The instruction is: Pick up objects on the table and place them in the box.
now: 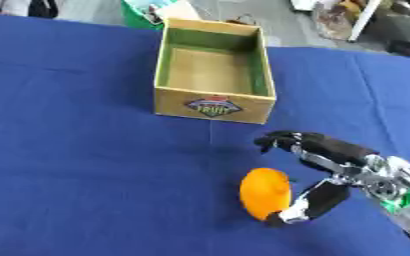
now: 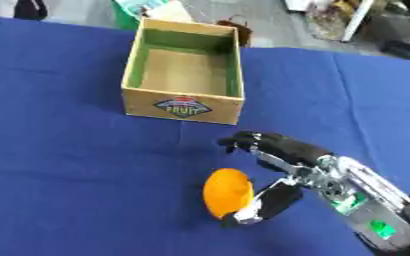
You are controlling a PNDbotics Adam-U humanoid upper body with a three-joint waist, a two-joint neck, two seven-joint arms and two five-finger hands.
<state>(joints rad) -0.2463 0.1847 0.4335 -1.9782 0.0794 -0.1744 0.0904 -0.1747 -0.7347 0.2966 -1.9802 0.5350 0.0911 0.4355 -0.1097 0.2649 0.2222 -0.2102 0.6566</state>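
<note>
- the right hand point(image 1: 335, 167) comes in from the lower right, spread wide; its fingers point(image 1: 283, 140) arch above and beyond the fruit, its thumb point(image 1: 309, 205) lies low beside the fruit's near right edge, touching it or just short of it; nothing is clamped yet; the left hand shows in neither view
- the orange fruit point(image 1: 264, 193), a smooth oval, rests on the blue tablecloth point(image 1: 86, 165) inside the span between thumb and fingers; whether it is lifted at all cannot be told, though it looks to lie on the cloth
- the box point(image 1: 214, 107), cardboard with green inner walls and a fruit label on its near face, stands upright beyond the hand, a little to the left and apart from the fruit; what shows of its inside holds nothing
- the step in hand looks like the grasp itself: the hand is set round the fruit but not closed
- the next move calls for the fingers to curl down over the far side while the thumb presses in, then a lift clear of the cloth and a carry forward and left over the near wall; a round fruit may roll away if one side closes first
</note>
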